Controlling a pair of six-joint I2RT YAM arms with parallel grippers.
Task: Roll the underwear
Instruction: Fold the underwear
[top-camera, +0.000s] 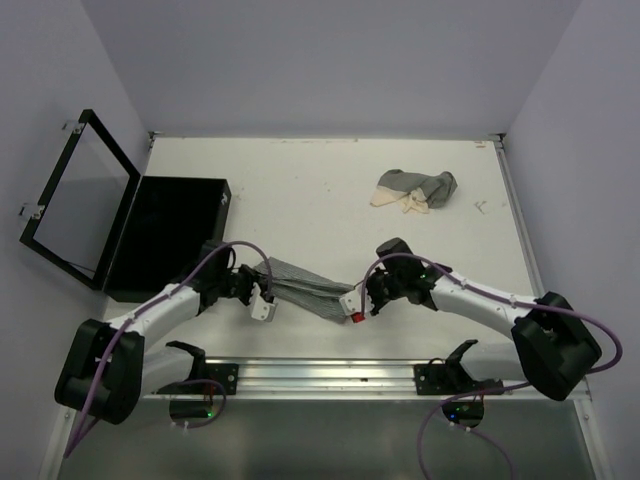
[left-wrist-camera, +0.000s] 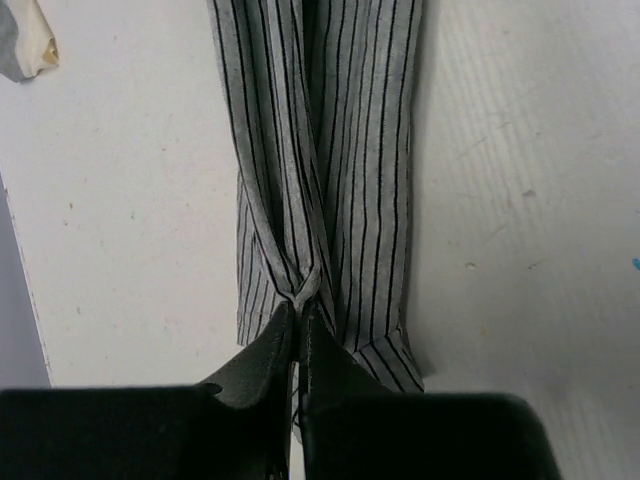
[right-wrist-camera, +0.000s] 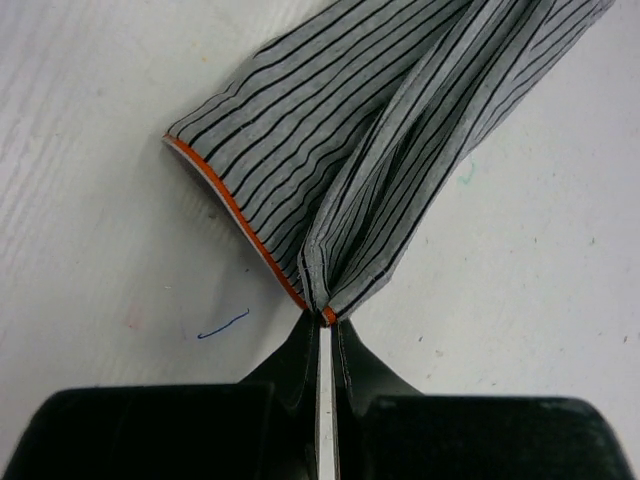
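While the striped underwear (top-camera: 308, 287) is stretching between them near the table's (top-camera: 300, 180) front edge, we're pinching it tight with left gripper (left-wrist-camera: 300, 318) and right gripper (right-wrist-camera: 322, 320). Orange hem (right-wrist-camera: 235, 215) showing at right end, open surface beyond, spare pile (top-camera: 415, 188) sitting far right.

Ahead of the left gripper (left-wrist-camera: 300, 312), the grey cloth garment with thin black stripes (left-wrist-camera: 330, 150) runs past the top edge, so its far end is cut off. The fold nipped between the dark fingers is hidden. At the right gripper (right-wrist-camera: 322, 315) the orange hem likewise disappears between the fingers, and the cloth leaves by the upper right corner. Far ahead-left of the left gripper, a cream and grey scrap of cloth (left-wrist-camera: 25, 45) is cropped by the corner. A small blue pen mark (right-wrist-camera: 222, 324) just left of the right gripper is too small to read. From above, the heap of grey and cream soft garments (top-camera: 415, 188) well beyond the right gripper cannot be counted.
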